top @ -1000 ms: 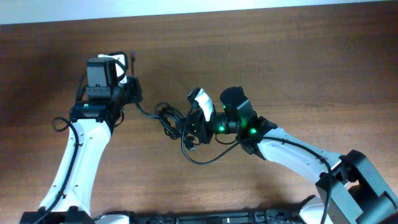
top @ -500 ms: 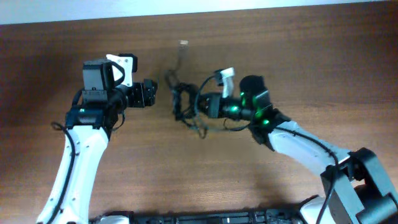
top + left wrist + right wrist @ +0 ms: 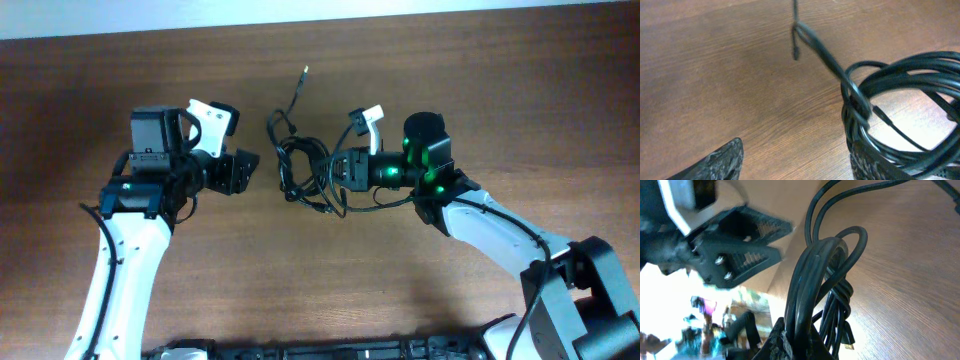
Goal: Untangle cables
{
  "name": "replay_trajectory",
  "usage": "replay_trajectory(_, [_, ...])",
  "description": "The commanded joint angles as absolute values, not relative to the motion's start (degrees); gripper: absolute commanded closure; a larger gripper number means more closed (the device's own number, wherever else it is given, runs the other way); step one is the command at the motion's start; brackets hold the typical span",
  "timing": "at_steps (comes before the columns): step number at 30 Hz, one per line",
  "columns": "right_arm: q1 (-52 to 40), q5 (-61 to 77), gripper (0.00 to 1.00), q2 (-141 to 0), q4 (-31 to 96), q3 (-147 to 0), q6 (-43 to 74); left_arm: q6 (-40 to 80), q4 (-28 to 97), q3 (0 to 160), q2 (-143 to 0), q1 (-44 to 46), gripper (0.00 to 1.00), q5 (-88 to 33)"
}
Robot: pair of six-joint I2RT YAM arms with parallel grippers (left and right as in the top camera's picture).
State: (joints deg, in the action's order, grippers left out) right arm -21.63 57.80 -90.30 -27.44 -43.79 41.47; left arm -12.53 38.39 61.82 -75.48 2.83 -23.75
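Your right gripper [image 3: 337,170] clamps the cables [image 3: 293,168], holding them up at the middle of the bench [image 3: 500,90]. Your left gripper [image 3: 244,171], jaws apart, faces them, probably to pull one free.

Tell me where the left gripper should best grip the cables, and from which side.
Probably the loose strand leading off the cables toward its plug, from the side facing the left gripper: it lies free, while the right gripper pinches the rest.

Robot lab: 2 arms [image 3: 125,250] at a wooden table [image 3: 520,90].
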Motion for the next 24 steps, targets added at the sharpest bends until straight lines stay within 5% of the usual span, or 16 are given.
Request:
replay_trajectory(1, [-21.8, 68.2, 0.96, -90.3, -27.8, -43.9, 26.8, -17.9, 37.6, 62.0, -75.1, 2.7, 0.32, -26.2])
replay_trajectory(12, [-22.1, 70.5, 0.96, -92.6, -24.3, -43.9, 9.0, -17.9, 19.6, 62.0, -71.7, 2.7, 0.21, -27.1])
replay_trajectory(14, [-22.1, 70.5, 0.96, -92.6, -24.3, -43.9, 9.0, -19.0, 21.5, 62.0, -71.7, 2.7, 0.06, -28.9])
replay_trajectory(18, [-22.1, 70.1, 0.96, -92.6, -24.2, -43.9, 9.0, -21.1, 29.4, 62.0, -71.7, 2.7, 0.39, -29.5])
replay_trajectory(24, [-22.1, 70.1, 0.96, -92.6, -24.2, -43.9, 9.5, -5.8, 39.9, 62.0, -70.0, 2.0, 0.36, -13.7])
